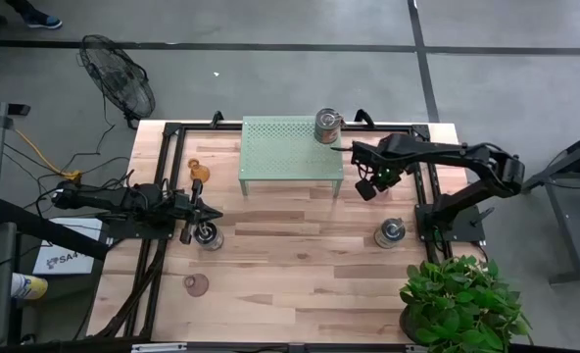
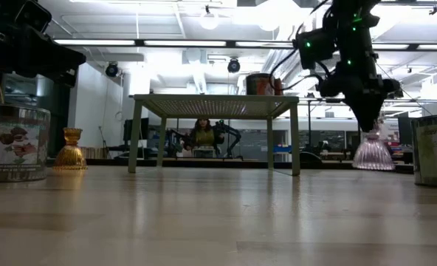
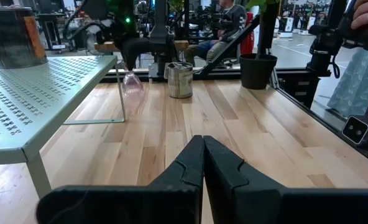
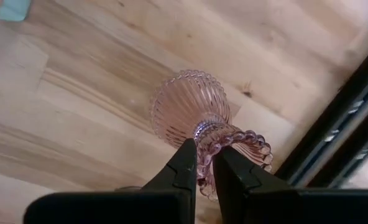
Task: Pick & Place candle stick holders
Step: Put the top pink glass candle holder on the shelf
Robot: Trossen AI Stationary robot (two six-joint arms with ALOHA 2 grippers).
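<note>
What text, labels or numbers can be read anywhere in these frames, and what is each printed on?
"SA": start of a cut-off word on the white sheet on the floor beside the table's left edge; the rest is hidden by the left arm's frame.
Script lettering on the tin at the low view's right edge: too blurred to read.
Printed picture label on the tin at the low view's left edge: no legible words.
Nothing else is readable.

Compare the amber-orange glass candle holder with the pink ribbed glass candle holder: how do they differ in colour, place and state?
The amber-orange glass candle holder is golden; the pink ribbed glass candle holder is pale pink. The amber one stands free on the table beside the pale green perforated metal stand on the left arm's side; the pink one is on the right arm's side, pinched at its beaded rim by the right gripper. Both are small, bell-shaped glass.
</note>
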